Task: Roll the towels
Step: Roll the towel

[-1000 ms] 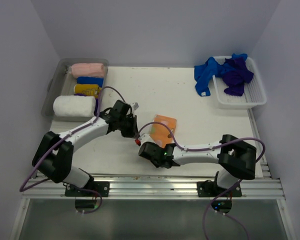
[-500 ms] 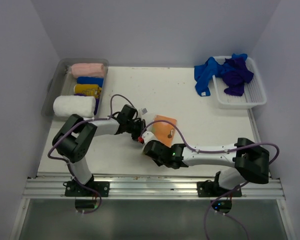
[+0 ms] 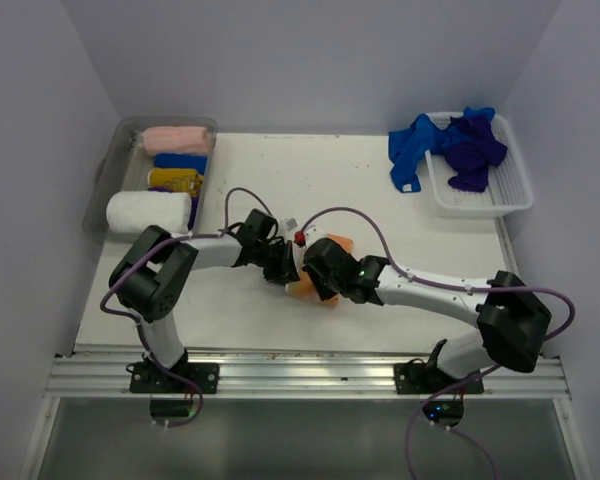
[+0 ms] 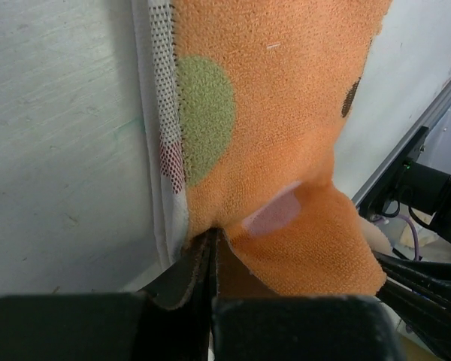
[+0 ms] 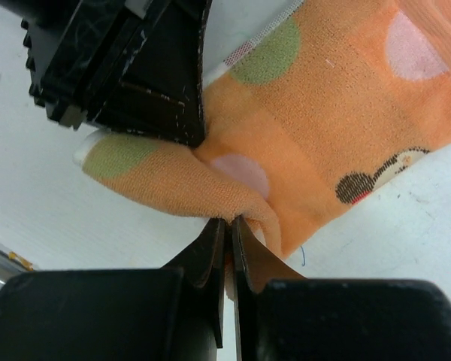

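White table (image 3: 310,170), scuffed, w/ pale lilac walls (image 3: 310,60) on 3 sides; metal rail (image 3: 300,372) along near edge.

Far-left corner: clear bin (image 3: 98,185) w/ 4 rolls in a row, far to near: pink roll (image 3: 175,139); blue roll (image 3: 180,161); yellow roll (image 3: 173,179); white roll (image 3: 148,212), the biggest.

Table ctr, toward near edge: orange towel (image 4: 286,98), green & pink spots, white hem, partly folded; mostly hidden under the wrists in top view.

Far-right corner: white basket (image 3: 510,195); blue towel (image 3: 412,148) draped over its left rim onto the table; purple towel (image 3: 475,155) heaped inside.

L arm: elbow bent by near-left corner, forearm low, reaching right to ctr; L gripper (image 4: 210,241) pinched tight on orange towel's edge by the hem.

R arm: stretched low from near-right corner leftward to ctr; R gripper (image 5: 227,224) jaws nearly together, nipping a raised fold of the same towel; the 2 grippers just beside each other.
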`<state>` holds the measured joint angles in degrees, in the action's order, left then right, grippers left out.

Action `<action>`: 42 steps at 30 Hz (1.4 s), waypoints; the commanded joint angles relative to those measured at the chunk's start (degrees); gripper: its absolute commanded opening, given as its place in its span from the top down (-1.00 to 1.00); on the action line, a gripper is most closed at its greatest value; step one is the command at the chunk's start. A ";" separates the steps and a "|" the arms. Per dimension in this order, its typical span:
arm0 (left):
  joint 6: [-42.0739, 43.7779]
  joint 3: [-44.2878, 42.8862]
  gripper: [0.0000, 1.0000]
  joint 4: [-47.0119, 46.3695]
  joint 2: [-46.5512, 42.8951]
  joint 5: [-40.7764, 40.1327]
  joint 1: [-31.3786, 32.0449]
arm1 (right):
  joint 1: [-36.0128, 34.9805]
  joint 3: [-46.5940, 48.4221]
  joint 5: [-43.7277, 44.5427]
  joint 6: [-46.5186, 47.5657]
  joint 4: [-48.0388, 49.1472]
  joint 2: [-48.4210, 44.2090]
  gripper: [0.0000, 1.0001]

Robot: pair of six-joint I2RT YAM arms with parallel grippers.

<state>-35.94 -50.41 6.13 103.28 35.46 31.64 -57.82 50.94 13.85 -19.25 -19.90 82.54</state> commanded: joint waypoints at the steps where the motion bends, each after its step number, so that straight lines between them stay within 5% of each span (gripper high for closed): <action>1: 3.51 -2.32 1.00 3.62 0.16 -2.32 0.18 | 2.18 3.73 -3.47 0.97 -0.05 2.97 1.00; 9: 5.44 -4.69 1.00 9.51 -4.93 -6.72 0.18 | 6.93 3.03 -7.69 -1.23 3.63 8.24 1.00; 19: 5.89 -5.41 1.00 17.18 -15.64 -24.47 0.09 | 9.74 1.27 -10.42 -1.67 6.80 12.38 1.00; 27: 0.18 8.83 1.00 -0.22 -26.91 -13.33 0.27 | 10.62 0.39 -11.82 -2.02 8.03 12.99 1.00; 35: 1.23 10.51 1.00 -8.94 -20.32 -5.50 1.67 | 11.06 -0.14 -12.18 -2.38 8.30 12.64 1.00; 42: -0.18 9.81 1.00 -10.88 -16.54 -7.86 1.67 | 11.06 -0.75 -11.22 -2.38 7.77 12.29 1.00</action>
<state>-35.38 -40.25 -0.34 85.21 28.05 33.19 -47.18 51.96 1.87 -21.43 -11.81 93.89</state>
